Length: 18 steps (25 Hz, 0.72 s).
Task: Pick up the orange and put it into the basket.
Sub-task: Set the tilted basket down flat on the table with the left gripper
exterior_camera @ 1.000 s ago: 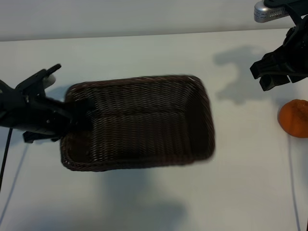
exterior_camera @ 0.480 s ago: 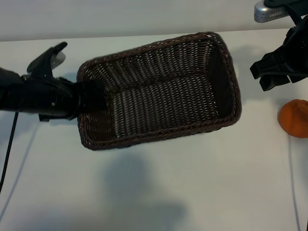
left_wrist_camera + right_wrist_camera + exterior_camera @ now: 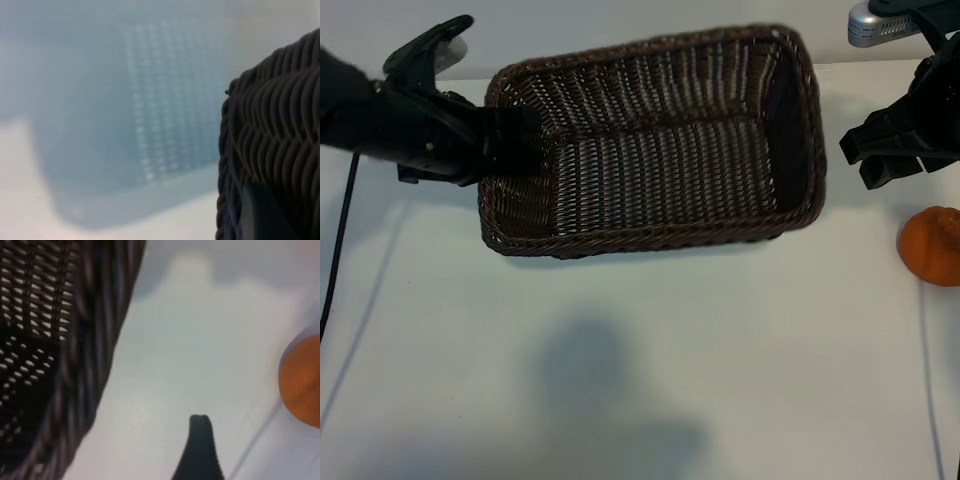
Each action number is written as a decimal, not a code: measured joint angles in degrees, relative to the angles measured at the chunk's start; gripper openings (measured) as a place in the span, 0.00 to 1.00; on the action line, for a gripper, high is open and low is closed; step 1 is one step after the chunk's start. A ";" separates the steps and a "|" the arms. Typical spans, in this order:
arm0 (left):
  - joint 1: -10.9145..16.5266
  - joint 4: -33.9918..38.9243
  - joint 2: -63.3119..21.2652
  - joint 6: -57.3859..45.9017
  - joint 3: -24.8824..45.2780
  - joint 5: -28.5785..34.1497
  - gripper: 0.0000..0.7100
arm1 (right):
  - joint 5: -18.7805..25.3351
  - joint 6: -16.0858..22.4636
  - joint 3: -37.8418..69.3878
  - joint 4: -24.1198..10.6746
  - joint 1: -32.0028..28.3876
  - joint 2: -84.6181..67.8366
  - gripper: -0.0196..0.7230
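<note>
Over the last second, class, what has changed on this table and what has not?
The left gripper, clamped on the basket rim, has lifted it and carried it toward the table's far edge and rightward. The orange and the open right gripper have not moved.

Basket (image 3: 660,150) dark brown woven wicker, ribbed rough weave, braided rim, orange (image 3: 930,246) matt dimpled skin, tabletop (image 3: 650,380) smooth matt white, left tool (image 3: 505,150) and right tool (image 3: 890,150) matt black plastic
</note>
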 joint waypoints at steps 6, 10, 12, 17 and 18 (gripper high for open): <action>0.00 6.88 6.08 -4.69 -8.79 5.55 0.23 | 0.00 0.00 0.00 0.00 0.00 0.00 0.76; -0.07 7.23 9.72 -5.28 -13.27 7.17 0.23 | 0.00 0.00 0.00 0.00 0.00 0.00 0.76; -0.34 7.23 11.39 -5.39 -15.09 7.80 0.23 | 0.00 0.00 0.00 0.00 0.00 0.00 0.76; -3.77 7.80 14.82 -6.66 -18.29 7.86 0.23 | 0.00 0.00 0.00 0.00 0.00 0.00 0.76; -4.41 8.00 15.48 -7.03 -18.80 7.86 0.23 | 0.00 0.00 0.00 0.00 0.00 0.00 0.76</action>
